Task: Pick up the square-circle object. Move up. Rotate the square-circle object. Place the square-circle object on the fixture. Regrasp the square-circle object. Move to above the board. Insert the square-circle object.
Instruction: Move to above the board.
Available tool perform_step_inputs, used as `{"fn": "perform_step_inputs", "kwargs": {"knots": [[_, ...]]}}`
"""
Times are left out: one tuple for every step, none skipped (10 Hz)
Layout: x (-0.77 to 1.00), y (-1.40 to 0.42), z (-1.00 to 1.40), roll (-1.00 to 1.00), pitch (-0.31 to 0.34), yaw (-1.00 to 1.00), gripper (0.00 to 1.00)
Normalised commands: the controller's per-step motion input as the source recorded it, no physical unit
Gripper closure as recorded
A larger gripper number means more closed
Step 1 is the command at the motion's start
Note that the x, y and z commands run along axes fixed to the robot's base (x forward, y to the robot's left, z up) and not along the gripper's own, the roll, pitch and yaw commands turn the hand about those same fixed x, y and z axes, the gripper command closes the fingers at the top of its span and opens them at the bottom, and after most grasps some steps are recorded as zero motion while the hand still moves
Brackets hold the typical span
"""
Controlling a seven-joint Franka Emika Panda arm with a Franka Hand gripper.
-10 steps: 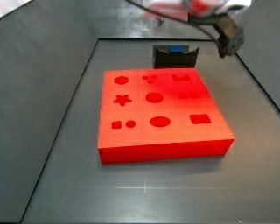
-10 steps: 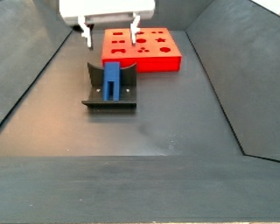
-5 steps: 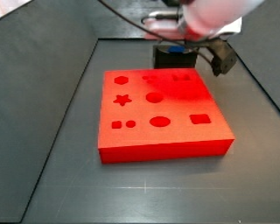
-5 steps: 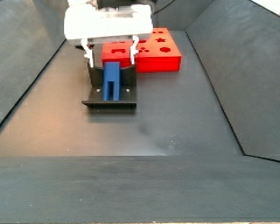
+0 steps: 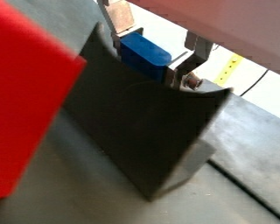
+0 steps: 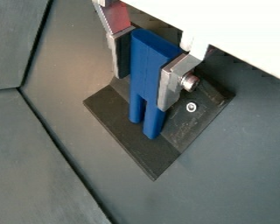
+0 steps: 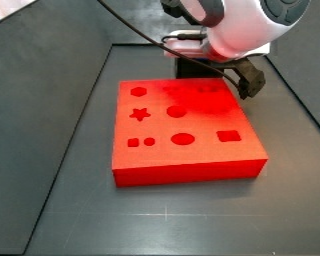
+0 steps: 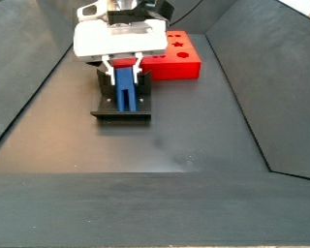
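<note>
Dark grey floor with sloped dark walls holds everything. On it sits the fixture (image 8: 121,105), and the square-circle object (image 8: 124,85) lies in its slot, leaning up the sloped back. The red board (image 8: 174,55) is just by the fixture, on the same side as the end effector's way in.

The end effector (image 6: 147,54) is down over the fixture, and the blue piece sits right between its two silver fingers (image 6: 175,79). The fingers are apart, one on each long side of the piece. I cannot tell if the pads touch it yet.

The piece's long axis runs along the fixture's slope. Its blocky head is up between the fingers and its two prongs point down and away from them.
</note>
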Motion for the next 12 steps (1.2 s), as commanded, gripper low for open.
{"fn": "perform_step_inputs", "kwargs": {"knots": [[0.38,-0.01,1.00,-0.02,0.271,0.18,1.00],[0.36,-0.02,1.00,-0.02,0.268,0.20,1.00],[0.36,-0.02,1.00,-0.02,0.221,0.22,1.00],[0.35,-0.02,1.00,-0.01,0.174,0.24,1.00],[0.34,-0.02,1.00,0.00,0.116,0.24,1.00],[0.33,-0.03,1.00,-0.01,0.078,0.23,1.00],[0.32,-0.03,1.00,0.00,0.049,0.21,1.00],[0.30,-0.03,1.00,-0.01,0.025,0.18,1.00],[0.28,-0.03,1.00,-0.01,0.010,0.15,1.00],[0.26,-0.03,1.00,-0.02,0.006,0.12,1.00],[0.20,-0.03,0.90,-0.02,0.007,0.08,1.00],[0.16,-0.03,0.78,-0.01,0.010,0.07,1.00]]}}
